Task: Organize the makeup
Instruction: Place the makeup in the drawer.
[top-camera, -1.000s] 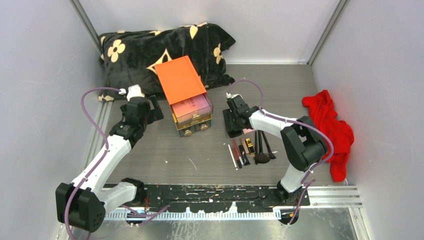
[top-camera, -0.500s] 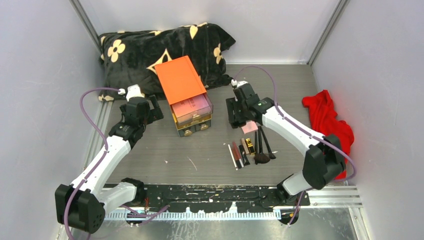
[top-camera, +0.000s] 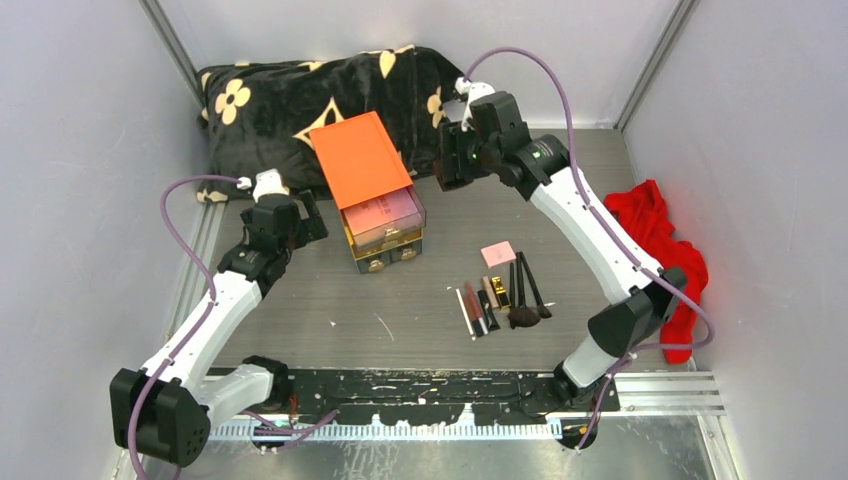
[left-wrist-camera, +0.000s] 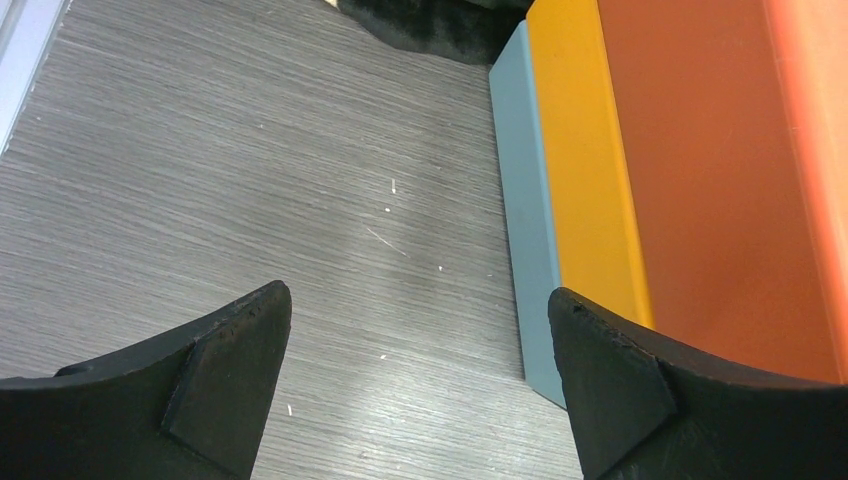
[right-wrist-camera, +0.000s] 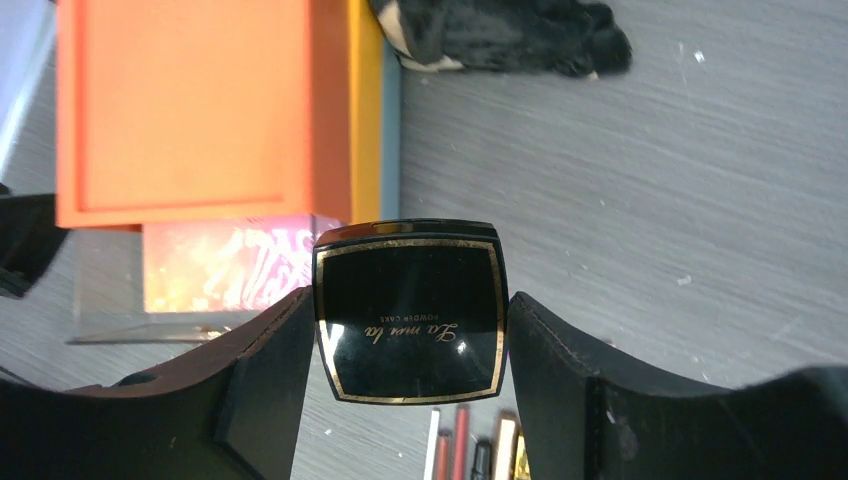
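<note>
Right gripper clamps a glossy, gold-rimmed square black compact above bare woodgrain right of the orange-topped box. Left gripper gapes wide beside its left edge.

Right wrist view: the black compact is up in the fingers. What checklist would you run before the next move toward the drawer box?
1. Black compact pinched on both sides by right fingers: ok.
2. Top drawer of orange-topped box pulled open: ok.
3. Room beside the pink item already in that drawer: cannot tell.
4. Left fingers open, empty, beside the box: ok.
5. Makeup row on the table, clear of the raised arm: ok.
</note>
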